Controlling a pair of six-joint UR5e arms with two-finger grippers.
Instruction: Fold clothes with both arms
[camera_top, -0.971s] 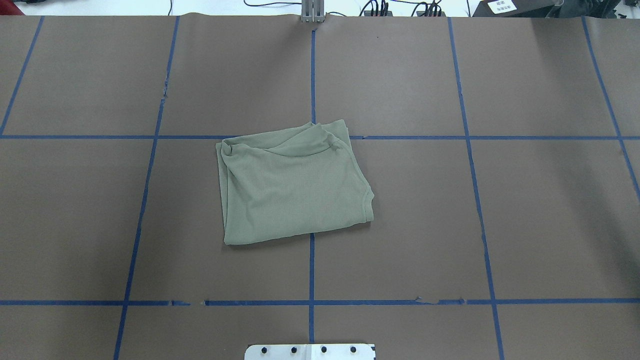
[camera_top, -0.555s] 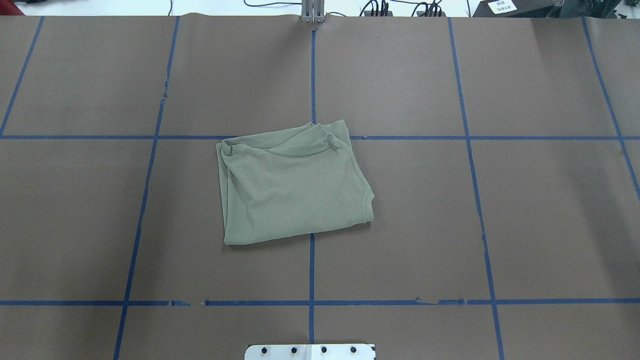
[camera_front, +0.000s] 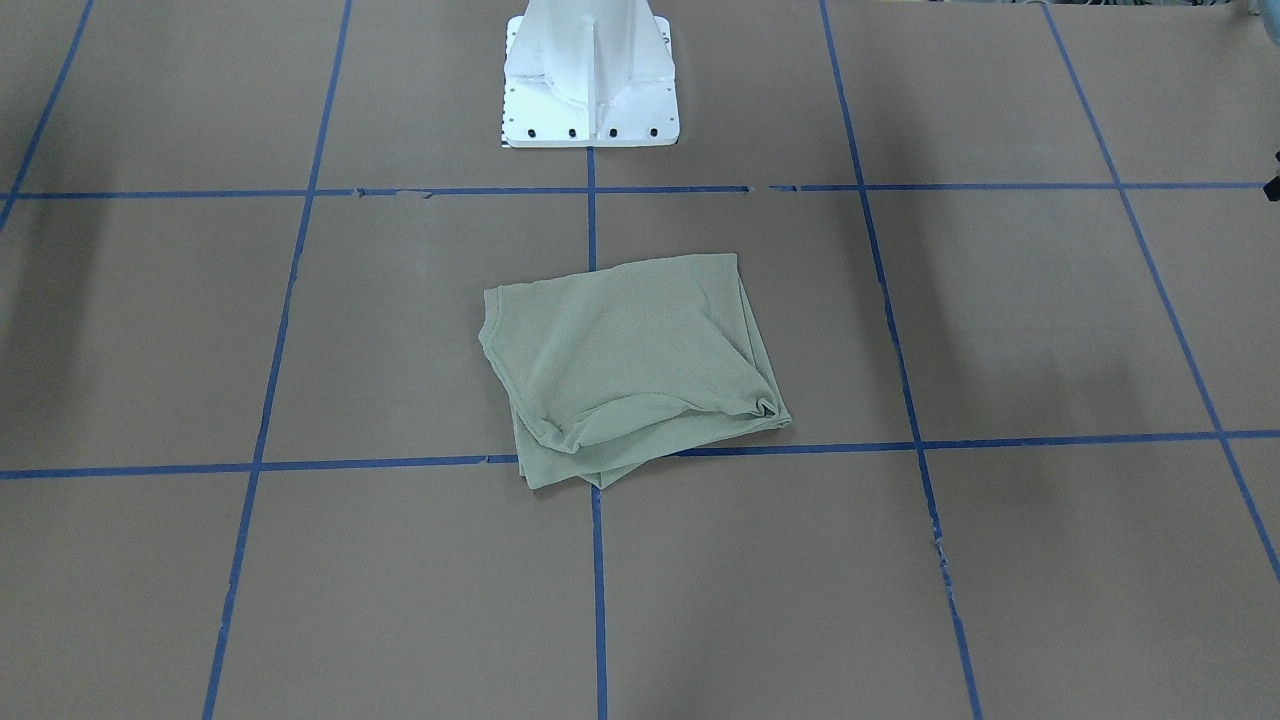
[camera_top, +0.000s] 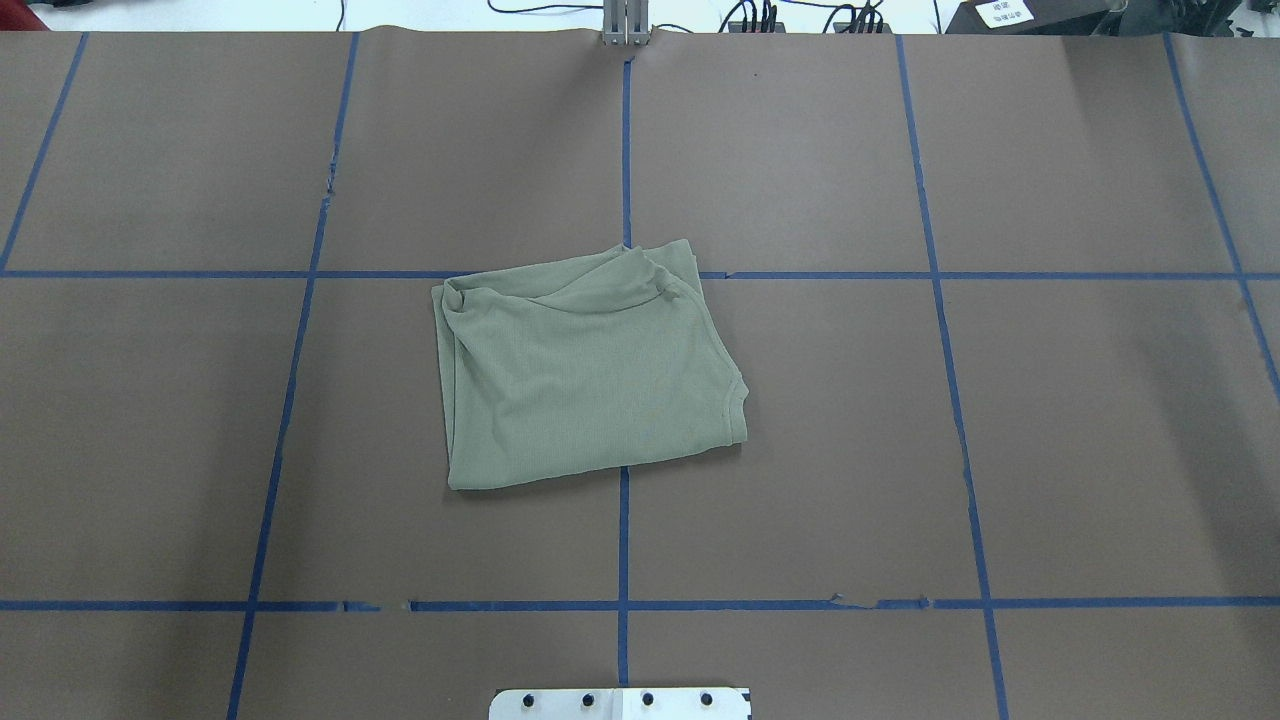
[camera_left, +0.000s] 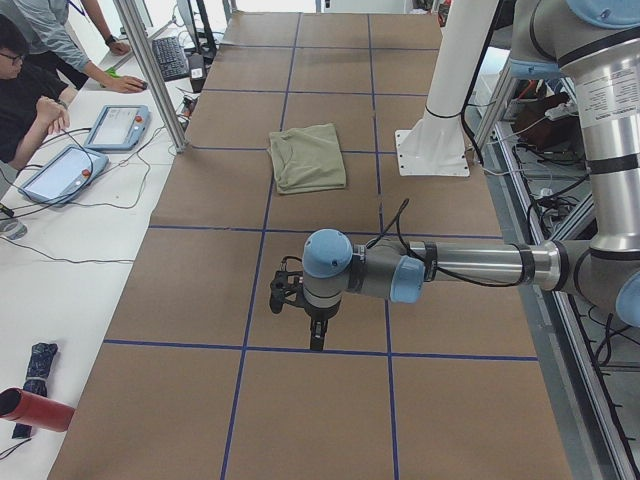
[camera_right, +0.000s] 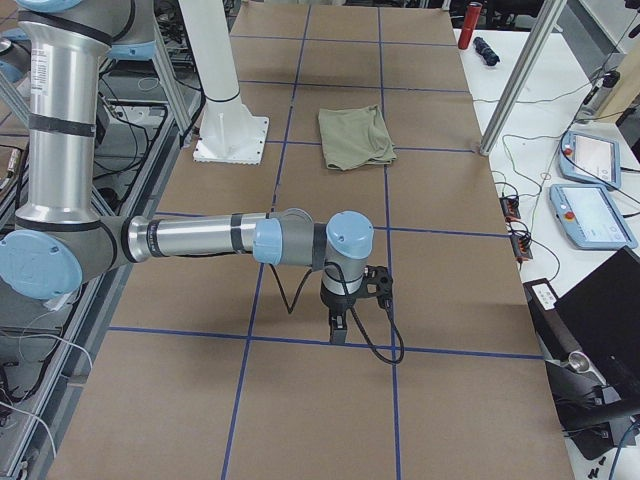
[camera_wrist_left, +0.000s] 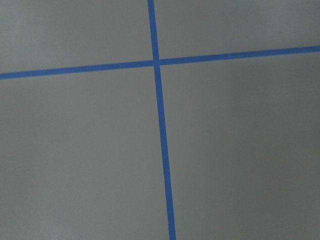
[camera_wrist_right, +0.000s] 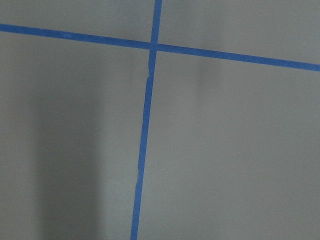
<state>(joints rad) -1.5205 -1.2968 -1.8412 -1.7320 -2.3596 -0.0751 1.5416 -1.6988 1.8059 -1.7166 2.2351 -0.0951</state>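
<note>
The clothes (camera_top: 590, 370) are one sage-green shirt, folded into a rough square and lying flat at the table's middle; it also shows in the front-facing view (camera_front: 630, 365) and both side views (camera_left: 308, 157) (camera_right: 355, 137). Neither arm touches it. My left gripper (camera_left: 315, 340) hangs well above the brown table far from the shirt, pointing down. My right gripper (camera_right: 338, 325) hangs the same way at the other end. Both show only in side views, so I cannot tell whether they are open or shut. The wrist views show only table and blue tape.
The white pedestal base (camera_front: 590, 80) stands behind the shirt. Blue tape lines (camera_top: 623, 560) grid the brown table. People (camera_left: 30, 90) sit at a side bench with teach pendants (camera_left: 115, 127).
</note>
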